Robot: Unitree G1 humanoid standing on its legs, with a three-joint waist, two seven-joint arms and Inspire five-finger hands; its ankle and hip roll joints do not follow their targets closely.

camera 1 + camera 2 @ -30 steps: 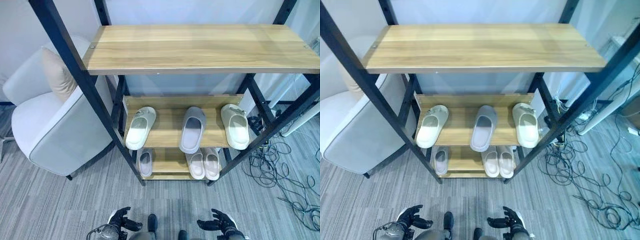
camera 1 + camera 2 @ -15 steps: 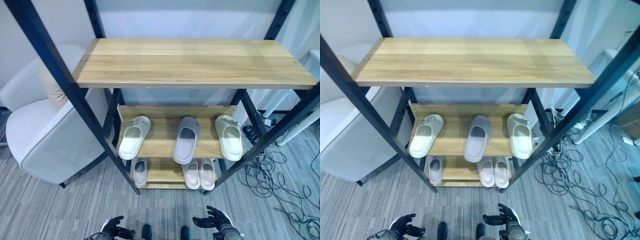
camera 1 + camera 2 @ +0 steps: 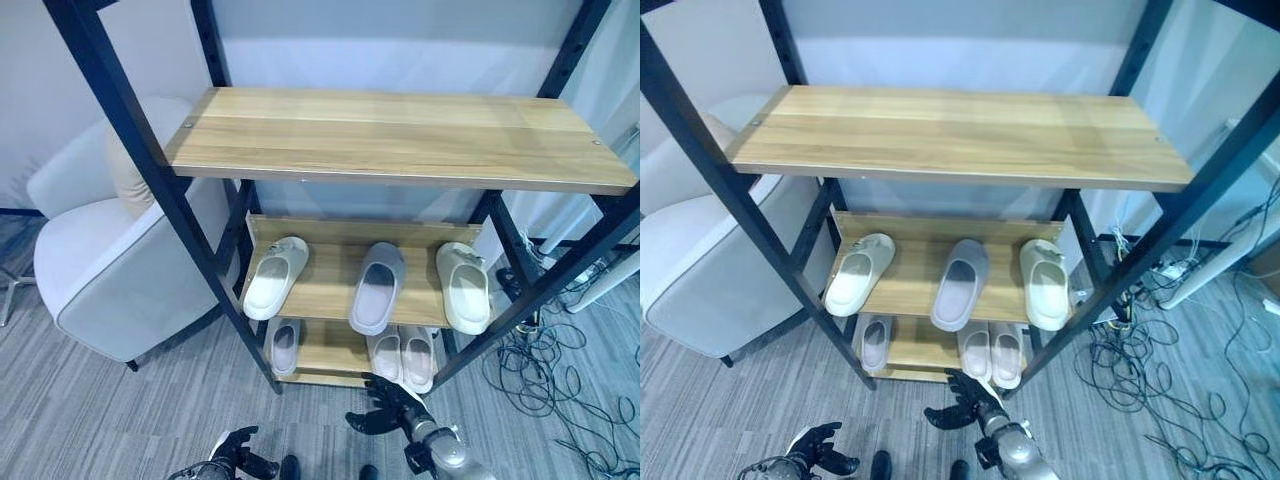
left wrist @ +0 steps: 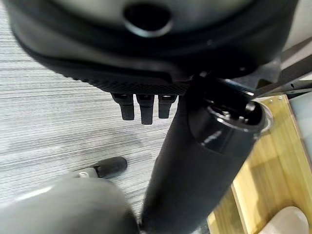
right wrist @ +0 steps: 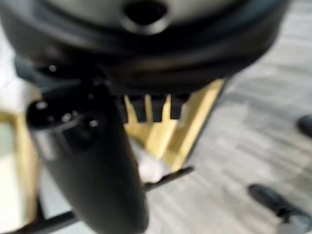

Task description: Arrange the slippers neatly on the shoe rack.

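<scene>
The wooden shoe rack (image 3: 400, 135) has black posts. On its middle shelf lie a cream slipper (image 3: 274, 277) turned askew at the left, a grey slipper (image 3: 377, 287) in the middle and a cream slipper (image 3: 464, 287) at the right. The bottom shelf holds a small grey slipper (image 3: 284, 347) and a pale pink pair (image 3: 402, 354). My right hand (image 3: 385, 410) hovers open just in front of the pink pair, holding nothing. Low over the floor at the left, my left hand (image 3: 235, 458) is open and holds nothing.
A white armchair (image 3: 110, 270) with a beige cushion stands close against the rack's left post. Tangled black cables (image 3: 560, 370) cover the grey carpet to the right of the rack. The slanted black posts (image 3: 165, 190) frame the shelves on both sides.
My right hand has risen and moved left towards the bottom shelf's front. The camera has shifted a little. The slippers and my left hand stay where they were.
</scene>
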